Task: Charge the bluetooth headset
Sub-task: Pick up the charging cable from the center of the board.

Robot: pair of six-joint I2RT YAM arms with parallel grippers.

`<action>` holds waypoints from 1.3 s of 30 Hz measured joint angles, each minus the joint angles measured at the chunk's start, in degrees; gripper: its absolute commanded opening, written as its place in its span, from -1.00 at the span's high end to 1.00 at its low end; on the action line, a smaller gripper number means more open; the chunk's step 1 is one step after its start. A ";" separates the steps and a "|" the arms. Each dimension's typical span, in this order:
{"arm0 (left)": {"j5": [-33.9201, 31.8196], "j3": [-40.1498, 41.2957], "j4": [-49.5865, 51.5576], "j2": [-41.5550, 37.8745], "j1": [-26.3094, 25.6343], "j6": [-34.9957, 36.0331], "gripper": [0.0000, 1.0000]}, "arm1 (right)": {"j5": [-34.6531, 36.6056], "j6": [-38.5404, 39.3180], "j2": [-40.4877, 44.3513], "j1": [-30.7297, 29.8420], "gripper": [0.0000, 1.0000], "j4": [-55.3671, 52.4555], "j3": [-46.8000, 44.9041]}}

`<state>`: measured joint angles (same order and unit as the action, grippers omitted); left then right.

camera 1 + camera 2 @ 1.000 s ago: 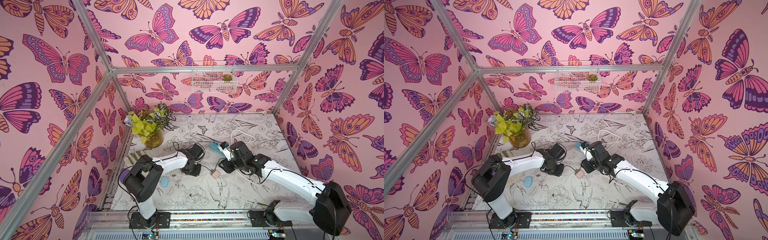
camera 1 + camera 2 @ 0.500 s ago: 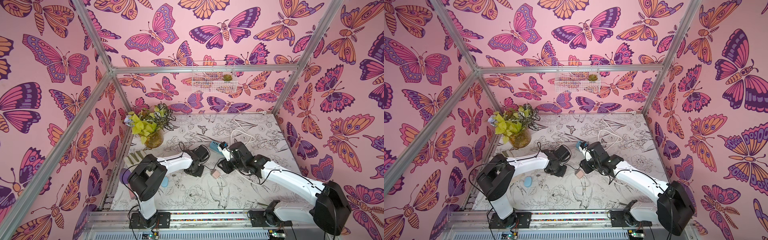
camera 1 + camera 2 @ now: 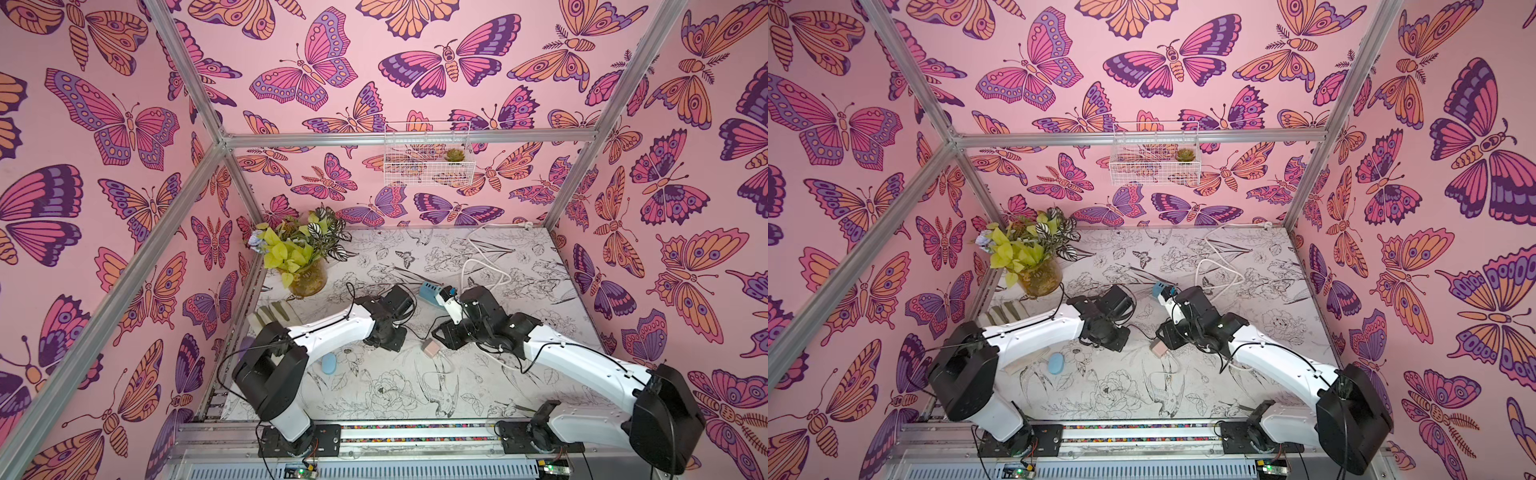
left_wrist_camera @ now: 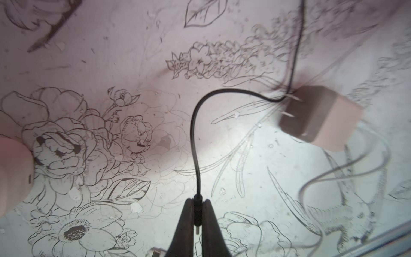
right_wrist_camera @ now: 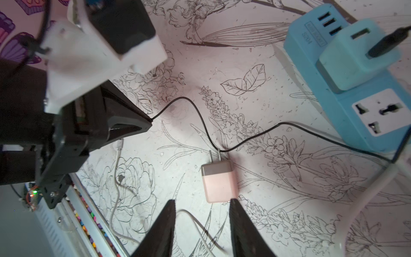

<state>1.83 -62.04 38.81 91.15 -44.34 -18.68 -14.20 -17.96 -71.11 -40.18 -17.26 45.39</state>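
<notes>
While the left gripper pinches the cable, the blue case lies nearby.

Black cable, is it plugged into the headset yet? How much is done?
Not yet. Done: one end of the black cable looks plugged into the mint adapter on the blue power strip. In hand: the left gripper is shut on the cable's free plug. Left: push that plug into the small blue oval thing, probably the headset, lying unconnected. The right gripper is open above the pink charger.
</notes>
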 measured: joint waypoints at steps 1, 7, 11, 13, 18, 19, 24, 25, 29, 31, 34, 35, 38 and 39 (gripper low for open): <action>0.39 -0.26 0.22 -1.05 0.00 0.37 1.00 | -0.79 -0.59 0.22 0.00 0.13 0.55 -0.15; 4.59 -1.53 0.59 -6.93 0.00 2.80 1.00 | -6.32 -6.69 2.25 0.02 0.04 6.73 -3.15; 7.82 -1.60 0.72 -9.90 0.00 4.37 1.00 | -10.64 -12.39 2.97 0.79 0.01 13.16 -6.12; 9.55 -1.62 0.72 -11.08 0.00 5.09 1.00 | -12.72 -15.30 2.97 1.49 0.01 17.18 -7.74; 12.98 -1.60 0.59 -13.90 0.00 6.78 1.00 | -17.70 -22.84 2.10 2.75 0.02 27.26 -10.67; 13.66 -1.60 0.46 -14.56 0.02 7.15 1.00 | -18.49 -24.15 1.73 2.95 0.02 29.24 -10.91; 17.07 -1.60 -0.28 -17.05 0.11 8.70 1.00 | -22.60 -29.79 -0.28 3.04 0.03 38.71 -11.41; 17.64 -1.60 -0.46 -17.18 0.13 8.98 1.00 | -23.30 -30.71 -0.66 3.04 0.03 40.30 -11.41; 18.99 -1.60 -1.14 -17.20 0.17 9.64 1.00 | -26.03 -33.83 -1.90 3.04 0.15 45.46 -11.43; 19.30 -1.60 -1.29 -17.20 0.17 9.68 1.00 | -27.02 -34.71 -2.01 3.04 0.17 46.84 -11.43; 19.43 -1.57 -1.40 -17.70 0.17 9.68 1.00 | -28.02 -35.52 -2.01 3.04 0.23 48.15 -11.43; 19.43 -1.57 -1.49 -18.12 0.17 9.68 1.00 | -28.35 -35.80 -2.01 3.04 0.28 48.35 -11.43; 19.43 -1.57 -1.55 -19.26 0.22 9.68 1.00 | -29.18 -36.04 -2.08 3.04 0.33 48.57 -11.43; 19.43 -1.57 -1.60 -19.50 0.26 9.68 1.00 | -29.38 -36.04 -2.12 3.02 0.38 48.59 -11.43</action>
<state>21.26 -63.61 37.21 71.66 -44.07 -8.99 -43.57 -54.00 -73.23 -37.17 31.33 33.95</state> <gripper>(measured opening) 0.075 0.345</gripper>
